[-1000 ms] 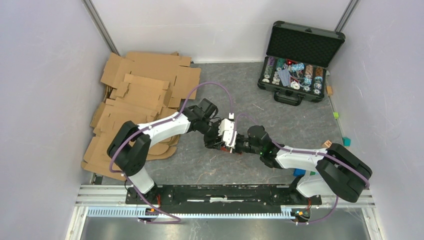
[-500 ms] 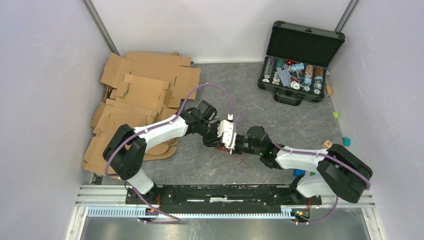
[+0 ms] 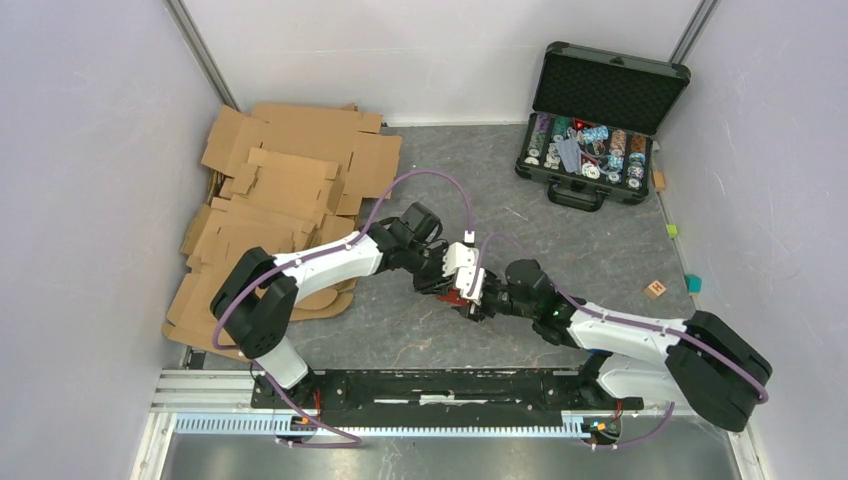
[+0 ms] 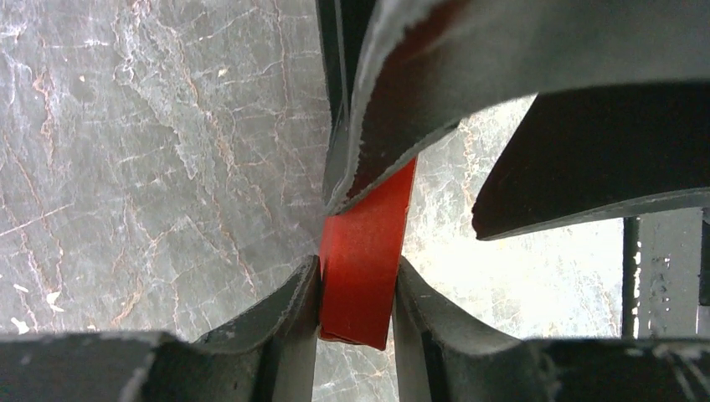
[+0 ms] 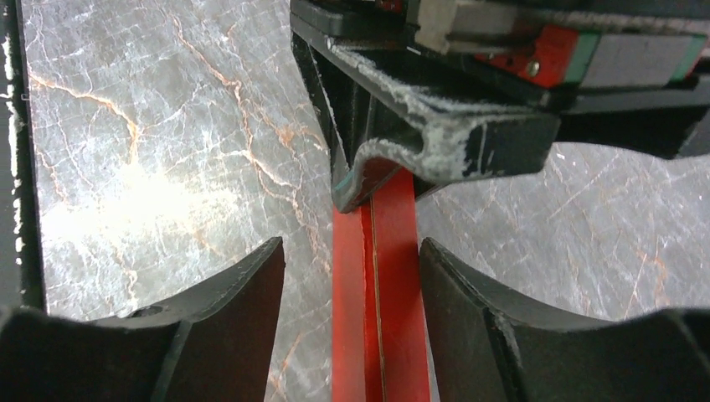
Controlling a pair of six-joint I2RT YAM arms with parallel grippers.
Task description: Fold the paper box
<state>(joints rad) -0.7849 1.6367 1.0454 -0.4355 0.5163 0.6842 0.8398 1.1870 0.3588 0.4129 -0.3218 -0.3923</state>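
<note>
The paper box (image 3: 452,297) is bright red thin paperboard, held above the grey marble table (image 3: 560,240) at its middle, and mostly hidden between the two grippers. In the left wrist view my left gripper (image 4: 356,270) is shut on a folded red edge of the box (image 4: 362,260), with both fingers pressed against it. In the right wrist view my right gripper (image 5: 352,249) straddles a red strip of the box (image 5: 389,293). Its right finger (image 5: 469,310) touches the strip and its left finger (image 5: 226,310) stands apart. From above, my left gripper (image 3: 443,285) and my right gripper (image 3: 466,300) meet tip to tip.
A pile of brown corrugated cardboard sheets (image 3: 280,200) lies at the left. An open black case of poker chips (image 3: 592,150) stands at the back right. A small wooden block (image 3: 655,289) and a teal block (image 3: 693,283) lie by the right wall.
Both grippers have stayed nearly in place with the red box. My right arm's elbow has dropped lower and further right.
</note>
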